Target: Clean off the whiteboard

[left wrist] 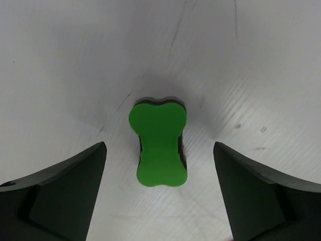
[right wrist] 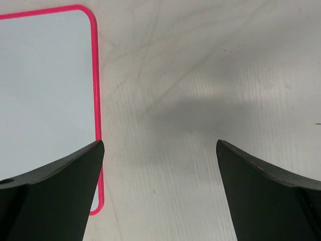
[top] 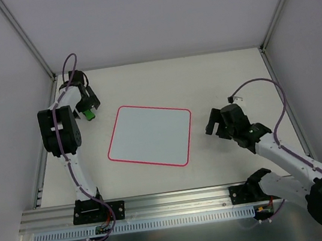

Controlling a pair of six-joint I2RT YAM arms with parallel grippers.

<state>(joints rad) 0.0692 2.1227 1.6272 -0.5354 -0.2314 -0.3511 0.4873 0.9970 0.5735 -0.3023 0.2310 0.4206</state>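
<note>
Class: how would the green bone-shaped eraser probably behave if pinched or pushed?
The green eraser lies flat on the table, so it would probably slide rather than roll or tip. Its narrow waist should suit a pinch. The dark layer beneath looks like felt, so likely light and slightly soft.

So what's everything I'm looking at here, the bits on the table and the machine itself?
whiteboard: one, white with a pink-red border, lying flat mid-table, no marks visible
eraser: one, green with a dark underside, on the table at the far left
table: one, off-white, under everything
left arm: one, white and black with a purple cable, on the left
right arm: one, white and black with a purple cable, on the right
left gripper: one, black, open, a finger on either side of the eraser, not touching it
right gripper: one, black, open, over bare table just right of the whiteboard
</note>
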